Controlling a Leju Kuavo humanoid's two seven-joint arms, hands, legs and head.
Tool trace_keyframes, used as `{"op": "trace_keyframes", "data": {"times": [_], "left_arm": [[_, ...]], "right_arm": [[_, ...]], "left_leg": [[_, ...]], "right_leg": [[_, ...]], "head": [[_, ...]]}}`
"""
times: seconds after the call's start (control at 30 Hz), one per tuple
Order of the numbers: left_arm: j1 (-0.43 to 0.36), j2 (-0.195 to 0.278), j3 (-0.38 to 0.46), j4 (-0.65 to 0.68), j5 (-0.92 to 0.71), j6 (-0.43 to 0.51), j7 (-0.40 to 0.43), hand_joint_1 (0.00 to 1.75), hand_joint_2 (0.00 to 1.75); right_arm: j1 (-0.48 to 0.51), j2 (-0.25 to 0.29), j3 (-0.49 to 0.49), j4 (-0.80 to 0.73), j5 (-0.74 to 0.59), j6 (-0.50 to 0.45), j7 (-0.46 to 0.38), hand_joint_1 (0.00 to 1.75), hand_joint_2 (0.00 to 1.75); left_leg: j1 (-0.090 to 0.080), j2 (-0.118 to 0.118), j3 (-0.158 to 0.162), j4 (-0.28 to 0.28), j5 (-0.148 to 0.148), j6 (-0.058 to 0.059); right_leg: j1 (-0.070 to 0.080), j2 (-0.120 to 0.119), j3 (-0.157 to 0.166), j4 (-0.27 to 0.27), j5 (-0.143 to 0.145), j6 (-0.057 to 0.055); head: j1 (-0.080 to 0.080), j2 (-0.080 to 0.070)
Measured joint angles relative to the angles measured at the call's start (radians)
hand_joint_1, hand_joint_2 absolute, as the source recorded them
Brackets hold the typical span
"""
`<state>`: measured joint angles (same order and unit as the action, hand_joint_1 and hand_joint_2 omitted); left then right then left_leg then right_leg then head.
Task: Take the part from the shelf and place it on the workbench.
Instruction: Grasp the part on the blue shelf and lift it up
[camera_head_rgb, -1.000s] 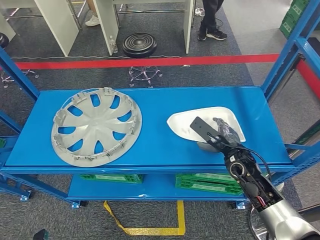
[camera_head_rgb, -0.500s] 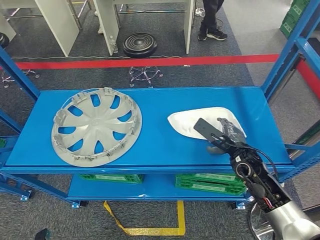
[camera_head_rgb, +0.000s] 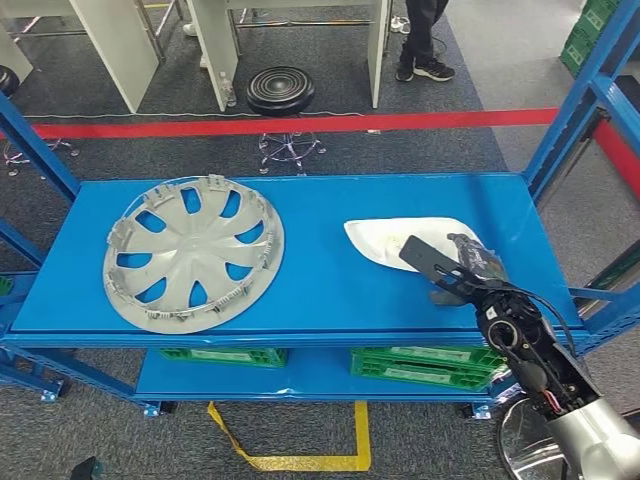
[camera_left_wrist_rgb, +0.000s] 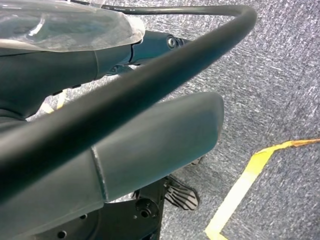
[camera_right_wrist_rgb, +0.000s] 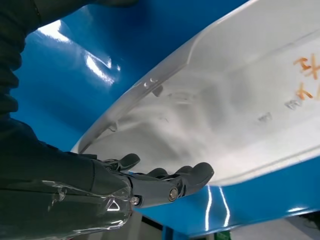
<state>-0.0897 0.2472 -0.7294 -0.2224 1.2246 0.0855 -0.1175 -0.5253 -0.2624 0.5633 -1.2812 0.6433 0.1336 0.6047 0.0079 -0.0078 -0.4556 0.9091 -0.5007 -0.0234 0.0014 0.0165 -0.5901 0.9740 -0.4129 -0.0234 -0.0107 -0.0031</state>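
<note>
The part is a white curved shell lying on the right half of the blue shelf's top board. My right hand grips its near right end, dark fingers lying over the rim. In the right wrist view the fingers reach into the hollow of the shell, which carries small orange marks. My left hand hangs over grey carpet, holding nothing, thumb and fingers apart.
A silver wheel cover lies on the shelf's left half. Green crates sit on the lower board. Blue uprights stand at the right. Beyond the shelf are a black round base and a person's feet.
My right hand has shifted to the right and a little toward me, and the white shell has slid along with it across the shelf.
</note>
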Motion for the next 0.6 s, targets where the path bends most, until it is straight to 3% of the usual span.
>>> {"op": "trace_keyframes", "data": {"times": [0.6], "left_arm": [[0.000,0.000,0.000,0.000,0.025,0.000,-0.004,0.00,0.00]], "right_arm": [[-0.086,-0.032,0.012,0.108,-0.041,0.042,-0.090,0.00,1.75]], "left_leg": [[0.000,-0.001,0.001,0.000,0.000,0.000]], "right_leg": [[0.000,-0.001,0.000,0.000,0.000,0.000]], "head": [[0.000,0.000]]}}
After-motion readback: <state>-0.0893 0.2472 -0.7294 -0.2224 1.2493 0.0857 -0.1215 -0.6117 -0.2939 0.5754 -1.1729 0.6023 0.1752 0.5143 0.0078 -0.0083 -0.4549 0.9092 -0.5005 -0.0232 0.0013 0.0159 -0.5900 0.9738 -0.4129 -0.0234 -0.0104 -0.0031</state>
